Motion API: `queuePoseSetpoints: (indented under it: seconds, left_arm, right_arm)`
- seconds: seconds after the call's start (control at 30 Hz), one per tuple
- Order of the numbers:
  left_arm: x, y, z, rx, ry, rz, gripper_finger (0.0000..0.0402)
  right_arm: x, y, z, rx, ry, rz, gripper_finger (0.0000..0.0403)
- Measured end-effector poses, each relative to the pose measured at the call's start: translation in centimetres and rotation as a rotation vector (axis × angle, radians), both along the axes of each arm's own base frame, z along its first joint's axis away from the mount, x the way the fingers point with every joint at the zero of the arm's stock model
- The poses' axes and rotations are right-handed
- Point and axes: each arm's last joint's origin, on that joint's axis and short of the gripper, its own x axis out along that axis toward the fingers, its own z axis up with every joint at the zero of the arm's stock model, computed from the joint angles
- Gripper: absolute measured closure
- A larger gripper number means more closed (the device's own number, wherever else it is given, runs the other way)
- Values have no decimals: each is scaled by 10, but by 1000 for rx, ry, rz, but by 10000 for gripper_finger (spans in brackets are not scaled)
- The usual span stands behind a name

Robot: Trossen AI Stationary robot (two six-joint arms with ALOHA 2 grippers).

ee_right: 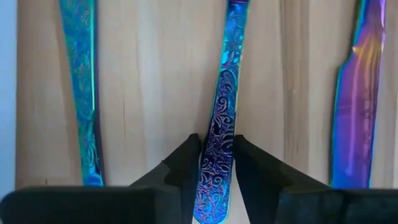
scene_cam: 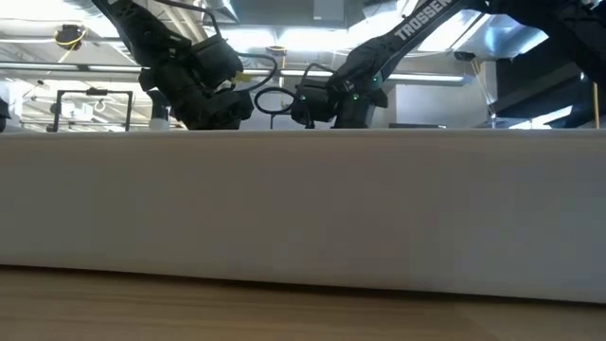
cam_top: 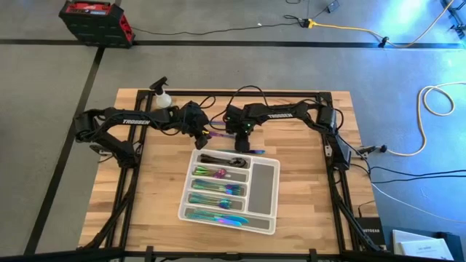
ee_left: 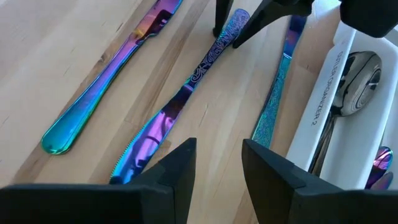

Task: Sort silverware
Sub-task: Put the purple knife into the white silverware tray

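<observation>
- Pale wooden table [cam_top: 156, 204] with a black frame fills the middle of a grey floor crossed by dark tape lines; a red and black case [cam_top: 95, 18] sits on the floor at the far side, with yellow and white cables trailing past it.
- Nearest on the wood is the white compartment tray [cam_top: 266, 178], set at a slant. Its slots hold iridescent silverware [cam_top: 215, 198]; the far slot holds dark spoons [cam_top: 218, 158], and the long side compartment looks bare.
- Raised lettering on the tray's rim reads roughly "CUTLER… ORGANIZER 2" in the left wrist view.
- Just beyond the tray, three loose rainbow pieces lie side by side on the wood: a patterned handle [ee_left: 277, 102] next to the tray, a serrated knife [ee_left: 180, 102] in the middle, and another knife [ee_left: 109, 74] farthest out.
- Right gripper [ee_right: 214, 163] is down at the middle knife, its fingers pinched narrow against the engraved handle on both sides.
- Left gripper [ee_left: 217, 163] hovers over that knife's blade end, fingers narrowly apart and empty.
- "TROSSEN" is printed in white on both arms.
- A spray bottle [cam_top: 162, 95] stands at the table's far left edge.
</observation>
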Motion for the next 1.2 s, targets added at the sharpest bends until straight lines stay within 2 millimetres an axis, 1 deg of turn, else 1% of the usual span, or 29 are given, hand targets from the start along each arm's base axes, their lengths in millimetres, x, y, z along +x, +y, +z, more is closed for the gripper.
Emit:
queuePoseSetpoints:
  seconds: [0.2,0.47,0.6,0.67,0.8,0.93,1.0,1.1,1.2]
  left_arm:
    - [0,0,0,0,0,0,286]
    - [0,0,0,2,1,-3,286]
    - [0,0,0,2,1,-3,286]
    - [0,0,0,2,1,-3,286]
    - [0,0,0,-2,-2,4,286]
    - [2,1,4,-63,-18,73,286]
    - [3,2,10,-87,-41,109,286]
    - [3,2,22,-81,-86,117,286]
    - [1,1,37,-52,-136,107,286]
  right_arm:
    - [0,0,0,10,4,-69,321]
    - [0,0,0,18,12,-112,370]
    - [0,0,0,19,14,-116,368]
    - [0,0,3,24,23,-128,366]
    - [-1,0,16,17,15,-134,368]
    - [0,-1,35,-2,-4,-142,375]
    - [-1,-1,45,1,-4,-141,382]
    - [-4,1,57,24,-22,-136,398]
    - [-6,3,65,28,-36,-135,400]
